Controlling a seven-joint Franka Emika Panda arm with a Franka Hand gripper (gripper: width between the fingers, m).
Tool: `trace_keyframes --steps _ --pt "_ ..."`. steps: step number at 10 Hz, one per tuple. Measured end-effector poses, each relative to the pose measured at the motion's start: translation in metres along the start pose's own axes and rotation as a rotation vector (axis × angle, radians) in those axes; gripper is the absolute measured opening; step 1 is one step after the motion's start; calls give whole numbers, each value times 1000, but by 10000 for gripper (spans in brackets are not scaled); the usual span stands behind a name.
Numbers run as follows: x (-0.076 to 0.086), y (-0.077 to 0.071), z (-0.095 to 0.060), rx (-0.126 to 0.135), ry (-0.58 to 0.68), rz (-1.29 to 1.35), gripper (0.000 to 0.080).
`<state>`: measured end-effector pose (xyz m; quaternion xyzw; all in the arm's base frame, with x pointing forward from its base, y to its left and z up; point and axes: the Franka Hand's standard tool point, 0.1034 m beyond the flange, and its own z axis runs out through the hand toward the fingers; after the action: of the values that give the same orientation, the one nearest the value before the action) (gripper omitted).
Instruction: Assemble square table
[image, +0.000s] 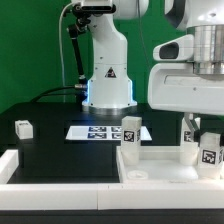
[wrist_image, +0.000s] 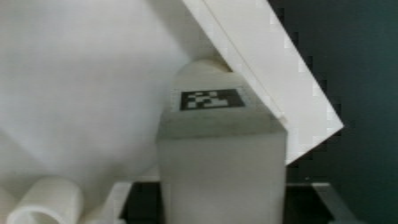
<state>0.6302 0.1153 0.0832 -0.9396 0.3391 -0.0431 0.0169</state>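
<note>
Jaws: can't tell if open, closed or gripping. Fingers are only partly visible in the wrist view, and the exterior view is too coarse at the tips.

Exterior view:
- arm base at the back, centre. Its white hand hangs over the exterior view's right side, above the top.
- top lies flat on the surface, rim up, front right of the exterior view.
- left leg stands upright at the top's corner toward the exterior view's left, tag facing cam.
- mid leg is upright, directly under the hand, tag visible.
- right leg is just beside mid leg, nearer cam, with bigger tags showing. Can't tell if the two touch.
- 4th leg, or what looks like it, sits alone on the dark surface at far left, well apart from the rest.
- marker board lies flat in front of the arm base, between the 4th leg and left leg.
- rail is long and low, running along the front left, next to the top.

Wrist view:
- wrist-view leg fills the centre, tag near its end.
- The top's edge slants across the frame and the leg's end meets it. Contact vs. small gap: can't tell.
- round white part shows at the frame corner, too cropped to ID.
</note>
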Motion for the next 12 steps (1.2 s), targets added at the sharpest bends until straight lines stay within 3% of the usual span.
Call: trace_keyframes --steps 2,5,9,12 --pt "1 1 0 -2 -2 161 288" --pt "4 4 1 0 -44 629 288" --pt "1 8 1 50 -116 1171 290" --pt "2 10 1 43 -124 1265 291"
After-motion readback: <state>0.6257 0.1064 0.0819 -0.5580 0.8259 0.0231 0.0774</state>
